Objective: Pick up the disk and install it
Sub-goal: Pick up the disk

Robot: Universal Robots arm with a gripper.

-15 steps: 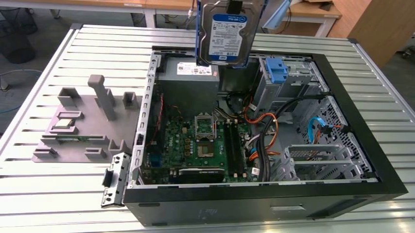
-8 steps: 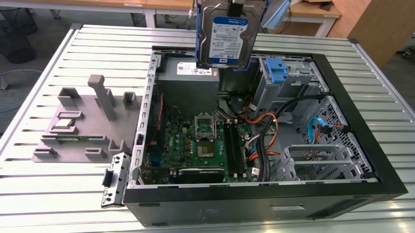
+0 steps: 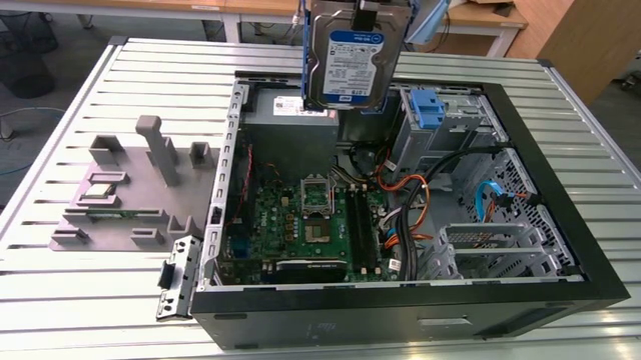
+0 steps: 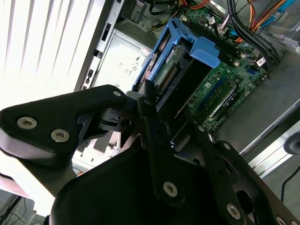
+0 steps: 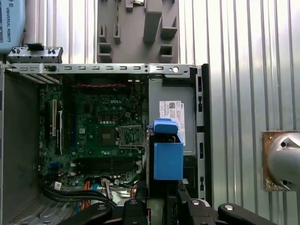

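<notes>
The disk [image 3: 350, 64] hangs upright above the back of the open computer case [image 3: 561, 217], its blue-and-white label facing the exterior view. My gripper [image 3: 359, 13] is shut on its top edge. In the first wrist view the disk [image 5: 168, 157] appears edge-on as a blue plastic rail just beyond my gripper [image 5: 161, 208], over the power supply side of the case. In the second wrist view the disk [image 4: 183, 61] shows blue rails and a connector edge, held between my black fingers [image 4: 152, 110].
The grey power-supply box [image 3: 290, 120] sits at the case's back, below the disk. A blue drive-bay bracket [image 3: 428, 109] and metal cage [image 3: 501, 244] stand on the exterior view's right. Motherboard [image 3: 300, 217] and cables fill the middle. A grey parts fixture [image 3: 130, 195] lies on the slatted table [image 3: 120, 300].
</notes>
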